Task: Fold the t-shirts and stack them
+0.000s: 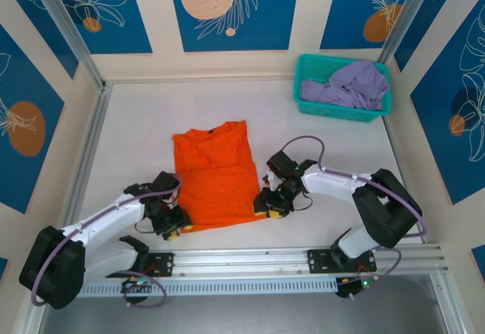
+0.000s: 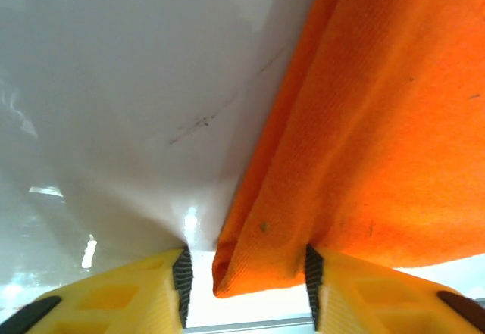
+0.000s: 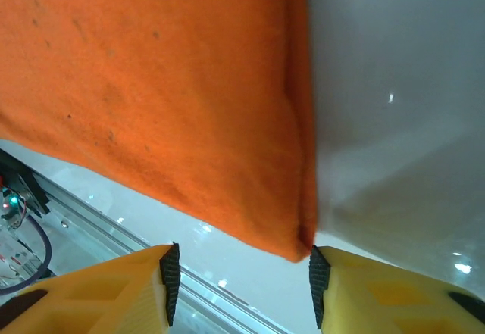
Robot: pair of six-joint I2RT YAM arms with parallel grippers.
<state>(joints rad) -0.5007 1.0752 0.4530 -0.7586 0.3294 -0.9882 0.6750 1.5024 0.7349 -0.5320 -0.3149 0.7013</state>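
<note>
left gripper — unclenched, straddling orange t-shirt corner | right gripper — unclenched, likewise

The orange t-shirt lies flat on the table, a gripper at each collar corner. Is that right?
No: the top view shows the left gripper and right gripper at its hem corners instead. The orange t-shirt does lie flat on the table.

- I read the orange t-shirt as matt knitted cloth, finely ribbed.
- The table looks smooth, white and glossy.
- Left gripper fingers: smooth yellow plastic with dark ribbed pads.
- Upper right of the overhead frame: a teal plastic mesh basket and a soft matt lavender t-shirt.
- Bottom of the overhead frame: a dull silver metal rail.
</note>
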